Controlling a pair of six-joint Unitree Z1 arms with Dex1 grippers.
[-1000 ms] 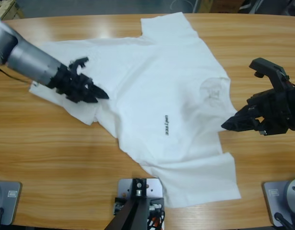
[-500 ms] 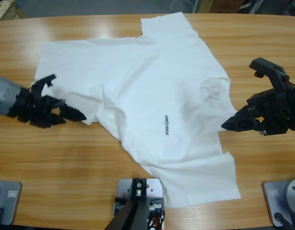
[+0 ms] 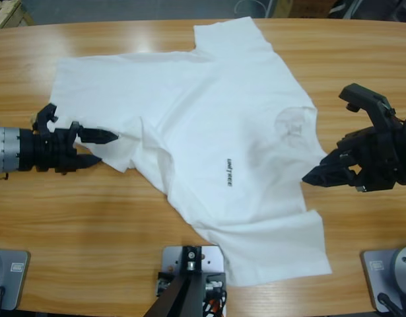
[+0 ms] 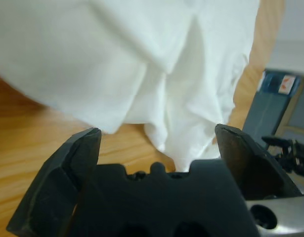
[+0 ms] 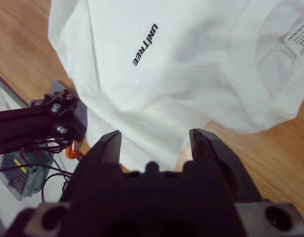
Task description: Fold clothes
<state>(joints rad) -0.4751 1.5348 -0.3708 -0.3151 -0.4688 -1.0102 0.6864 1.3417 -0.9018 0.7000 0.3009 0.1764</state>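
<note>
Now the left arm lines up on the hem

High view: white T-shirt spread mid-table; left gripper, off the cloth since a second ago, gapes empty at its left edge for a fresh pinch.
Right wrist view: right gripper open, empty; chest print reads "UNITREE".

A rumpled white cotton T-shirt is seen on the light wooden table. The left gripper is held with black jaws parted before its folded edge.
</note>
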